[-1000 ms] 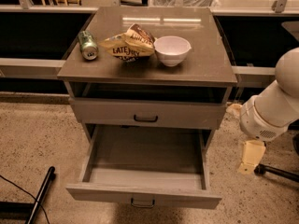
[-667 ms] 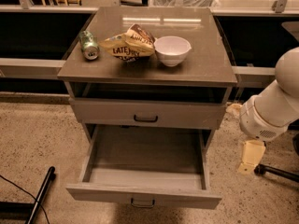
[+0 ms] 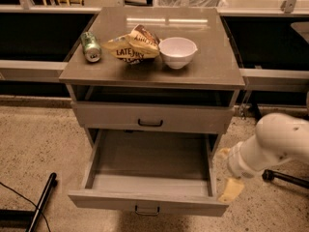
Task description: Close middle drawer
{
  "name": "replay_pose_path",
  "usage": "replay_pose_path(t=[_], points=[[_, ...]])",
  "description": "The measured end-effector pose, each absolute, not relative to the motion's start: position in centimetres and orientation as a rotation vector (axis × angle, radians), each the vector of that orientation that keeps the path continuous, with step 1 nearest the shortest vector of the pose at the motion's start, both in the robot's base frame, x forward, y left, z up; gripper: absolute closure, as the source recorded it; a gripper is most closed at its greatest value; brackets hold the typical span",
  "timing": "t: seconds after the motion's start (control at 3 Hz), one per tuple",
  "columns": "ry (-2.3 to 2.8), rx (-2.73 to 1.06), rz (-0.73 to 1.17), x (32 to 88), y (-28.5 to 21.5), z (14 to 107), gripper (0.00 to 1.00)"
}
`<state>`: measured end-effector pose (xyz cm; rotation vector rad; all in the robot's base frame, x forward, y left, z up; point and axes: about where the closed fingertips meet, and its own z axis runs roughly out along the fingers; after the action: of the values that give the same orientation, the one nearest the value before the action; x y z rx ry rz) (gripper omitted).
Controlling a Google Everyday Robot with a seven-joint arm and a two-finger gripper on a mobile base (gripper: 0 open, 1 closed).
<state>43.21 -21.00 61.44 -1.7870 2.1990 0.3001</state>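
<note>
- The middle drawer is nearest, pulled far out of the table towards the camera. Its grey inside is bare, and a small dark bar handle sits at the centre of its front.
- The claw hangs low at the right, just beside the drawer's right front corner, on the end of a white arm that reaches in from the right edge.
- Its two tan fingers are spread well apart with nothing between them. Whether the lower one touches the drawer's corner cannot be told.
- A black pole lies on the speckled floor at the left.
- Above the open drawer, the upper drawer sits out only a little, with a dark gap showing over its front.
- On the table, from left to right, lie a green can on its side, a crumpled yellow chip bag and an upright white bowl. The bag sits just beside the bowl.
</note>
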Motion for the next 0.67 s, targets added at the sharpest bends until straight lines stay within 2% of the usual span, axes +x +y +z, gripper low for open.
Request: replay_pose_path(t=[0.67], points=[[2.041, -1.806, 0.428, 43.0, -18.8, 53.5, 0.66]])
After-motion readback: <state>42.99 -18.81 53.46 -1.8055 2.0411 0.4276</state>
